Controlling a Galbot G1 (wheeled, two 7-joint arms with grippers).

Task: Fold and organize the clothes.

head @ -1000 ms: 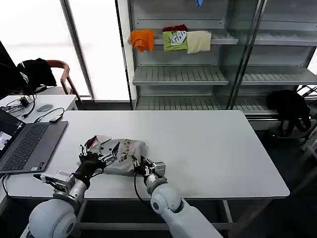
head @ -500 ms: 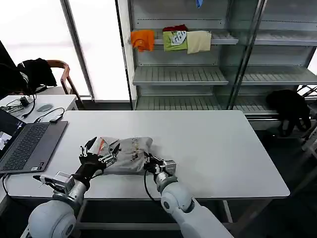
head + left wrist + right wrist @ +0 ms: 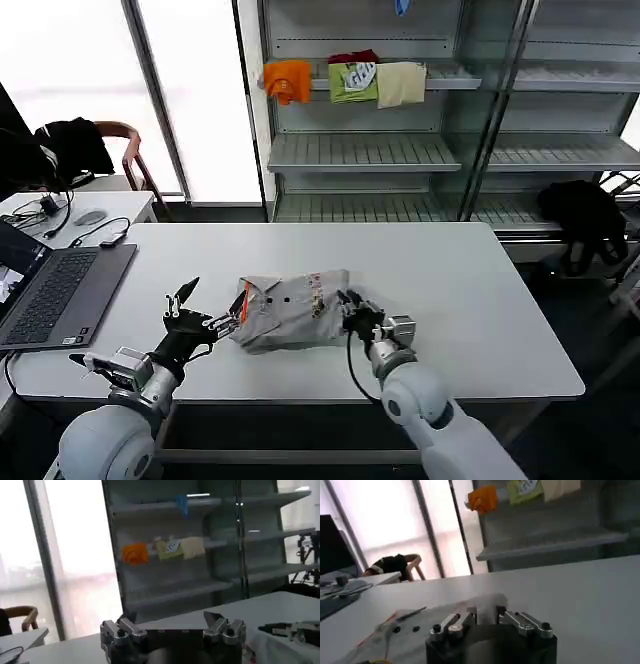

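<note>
Right pincer [image 3: 350, 305] grips the clothes [image 3: 288, 310], lying crosswise, neck leftward.

You have a white table [image 3: 450, 290] before you, long and bare across its right half. The light grey T-shirt [image 3: 290, 310] lies folded on it near the front edge, about midway along, print and orange mark facing up. An open laptop [image 3: 55, 290] rests on the table's left end, partly overhanging that edge. Behind the table, a metal shelf [image 3: 360, 150] carries folded orange, green and cream garments [image 3: 345, 80] on an upper tier.
</note>
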